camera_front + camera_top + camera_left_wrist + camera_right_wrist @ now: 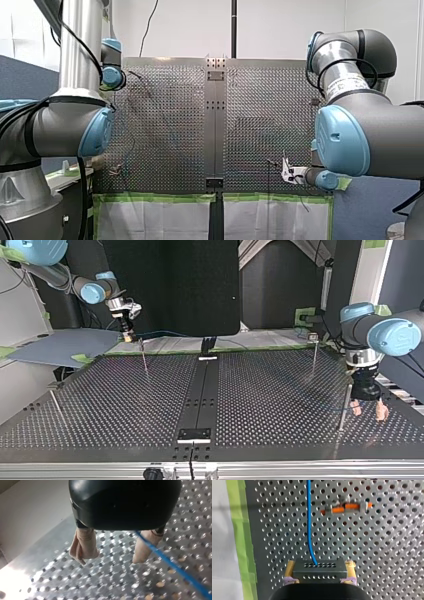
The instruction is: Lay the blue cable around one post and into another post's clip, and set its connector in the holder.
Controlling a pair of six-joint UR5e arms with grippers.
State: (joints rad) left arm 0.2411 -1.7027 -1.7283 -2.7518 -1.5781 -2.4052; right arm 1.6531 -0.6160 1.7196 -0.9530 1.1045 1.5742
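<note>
My right gripper (320, 563) is clamping the black connector (319, 572) between its yellow pads (350, 566), closed only as far as the block allows. The blue cable (309, 517) is leaving the connector's front face and running straight ahead of the gripper over the table (387, 555), its long axis in line with the fingers. An orange clip (344, 507) is sitting ahead of the gripper and just to one side of the cable, apart from it, so the cable is not yet lying in it. By my reading, the coming move is turning on that sideways gap.

In the top view this gripper (129, 336) is hanging at the upper left of the frame, just beside a thin post (145, 360), so my right arm is looking the nearer one for the routing. My left gripper (369, 412) is hovering at the right of the frame near another post (344, 407). Its beige fingers (83, 543) are spread wide and gripping nothing. The cable is crossing one of them, and I cannot tell whether it is touching.

No brand, label or writing is showing legibly anywhere.
</note>
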